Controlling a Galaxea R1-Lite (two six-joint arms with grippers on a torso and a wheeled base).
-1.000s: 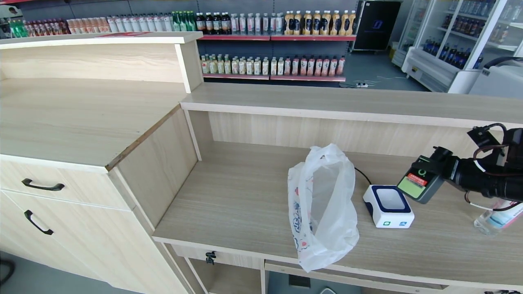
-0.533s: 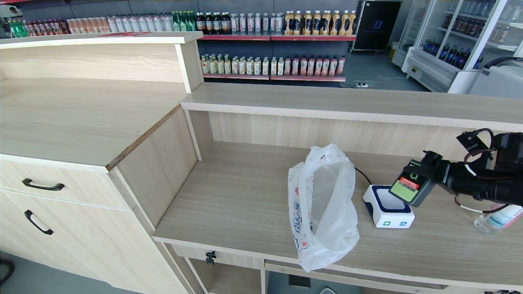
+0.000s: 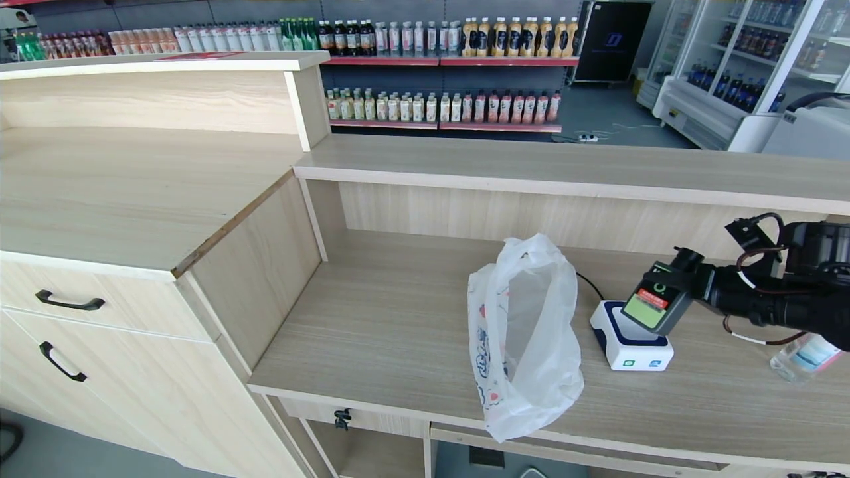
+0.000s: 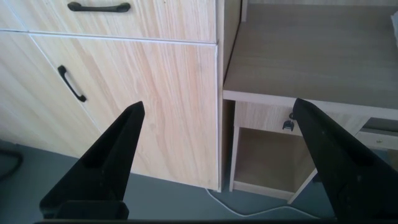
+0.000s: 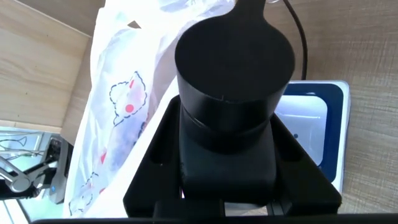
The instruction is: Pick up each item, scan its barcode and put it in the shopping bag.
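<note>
1. Checkout counter (image 3: 398,318), pale wood grain, a low work surface with a raised ledge along its far side. It carries entries 5, 8 and 9.
2. Tall cabinet (image 3: 133,199), same wood, joined to the counter on the robot's left. Its front has two black drawer handles (image 4: 71,84).
3. Shop shelving (image 3: 438,106) beyond the counter, with two red-edged tiers packed with upright drink bottles.
4. Glass-door cooler (image 3: 730,66), far right of the room, stocked with bottles.
5. Shopping bag (image 3: 524,338), thin white plastic with a small red-and-blue print. It stands slumped near the counter's front edge, mouth open and upward, just to the left of the scanner.
6. Right gripper (image 3: 705,284), on a dark arm that comes in from the right above the counter. It is clamped on entry 7.
7. Dark container (image 3: 654,305), black-capped, with a green panel and a red strip on its face. It is held tilted just over the scanner's window. I cannot tell whether it touches.
8. Scanner (image 3: 631,348), a white block with a dark blue frame around a pale window. It sits flat on the counter between the bag and the arm, with a black cable (image 3: 591,284) running behind the bag.
9. Clear bottle (image 3: 800,355), blue-and-white label, on the counter at the far right, partly hidden by the arm.
10. Left gripper (image 4: 217,104), held up in front of the cabinet, over the grey floor. Its fingers (image 4: 118,155) are spread wide with nothing between them.
11. Small dark latch (image 3: 342,418) under the counter's front edge.
</note>
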